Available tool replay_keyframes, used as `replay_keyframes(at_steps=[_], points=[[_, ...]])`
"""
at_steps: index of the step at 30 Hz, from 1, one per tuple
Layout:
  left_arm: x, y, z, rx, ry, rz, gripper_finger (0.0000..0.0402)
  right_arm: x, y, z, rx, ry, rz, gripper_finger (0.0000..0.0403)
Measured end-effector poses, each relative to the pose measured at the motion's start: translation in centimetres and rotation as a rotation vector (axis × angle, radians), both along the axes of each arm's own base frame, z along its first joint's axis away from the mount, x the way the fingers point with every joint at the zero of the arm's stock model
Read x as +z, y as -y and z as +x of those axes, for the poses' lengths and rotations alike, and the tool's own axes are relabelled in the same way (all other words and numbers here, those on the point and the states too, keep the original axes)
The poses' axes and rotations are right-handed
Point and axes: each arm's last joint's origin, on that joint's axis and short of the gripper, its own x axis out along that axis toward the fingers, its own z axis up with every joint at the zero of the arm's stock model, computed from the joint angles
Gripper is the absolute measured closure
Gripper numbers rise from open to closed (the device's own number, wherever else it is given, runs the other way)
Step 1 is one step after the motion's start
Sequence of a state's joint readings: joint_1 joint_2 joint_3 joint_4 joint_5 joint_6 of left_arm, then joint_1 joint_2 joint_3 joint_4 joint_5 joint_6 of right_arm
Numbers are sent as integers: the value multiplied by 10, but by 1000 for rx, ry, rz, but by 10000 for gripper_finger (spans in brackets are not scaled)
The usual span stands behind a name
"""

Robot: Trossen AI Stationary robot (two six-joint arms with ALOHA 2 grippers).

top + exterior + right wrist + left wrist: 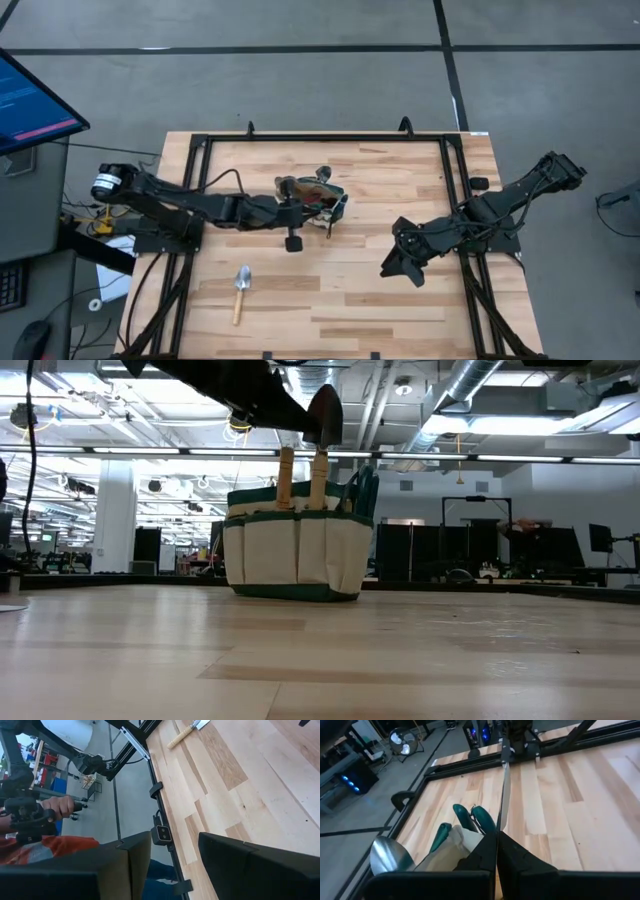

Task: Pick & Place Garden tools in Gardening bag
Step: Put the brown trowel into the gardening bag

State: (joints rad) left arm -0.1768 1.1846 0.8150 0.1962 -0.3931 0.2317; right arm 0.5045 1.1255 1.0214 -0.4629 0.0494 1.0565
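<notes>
High view: the gardening bag (322, 197) sits near the middle of the wooden table (400, 290), toward its far edge. The left gripper (318, 208) hangs directly over the bag, its arm reaching in from the left. From here I cannot tell what the fingers hold. One trowel (241, 291) lies alone on the table nearer the front left, blade pointing toward the bag, wooden handle toward the front edge. It is well apart from the bag and closer to the left arm than the right. The right gripper (398, 262) waits over the table's right half, fingers spread.

Low view: the bag (297, 556) stands upright. Two wooden handles (285, 478) stick up from it, and a dark trowel blade (324, 415) hangs just above them under the left arm.

Left wrist view: the left gripper (496, 851) has its fingers pressed together on a thin metal blade (504, 790), seen edge-on. Below are green shear handles (471, 817) and another silver blade (387, 856) in the bag.

Right wrist view: the right gripper (172, 855) is open and empty; the loose trowel (186, 732) shows far off. A person's hand (61, 806) grips a control handle beyond the table.
</notes>
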Motion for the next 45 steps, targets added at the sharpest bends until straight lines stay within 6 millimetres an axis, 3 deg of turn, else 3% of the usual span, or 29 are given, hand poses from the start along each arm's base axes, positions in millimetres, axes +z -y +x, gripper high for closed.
replay_keyframes(at_steps=[5,11,23,35,41,45], points=[[2,-2,-2,11,18,-34,401,0,0,0,8,3,-13,244],[-18,-9,-5,49,-5,-103,400,-1,0,0,10,-3,-21,244],[-28,-10,-8,47,69,-117,398,-1,0,0,18,2,-33,244],[-27,-10,-8,40,81,-132,395,-1,0,0,23,7,-41,244],[-14,-11,-11,33,195,-156,397,-1,1,0,30,13,-54,244],[-20,-11,-8,41,164,-165,397,-1,1,0,31,14,-57,244]])
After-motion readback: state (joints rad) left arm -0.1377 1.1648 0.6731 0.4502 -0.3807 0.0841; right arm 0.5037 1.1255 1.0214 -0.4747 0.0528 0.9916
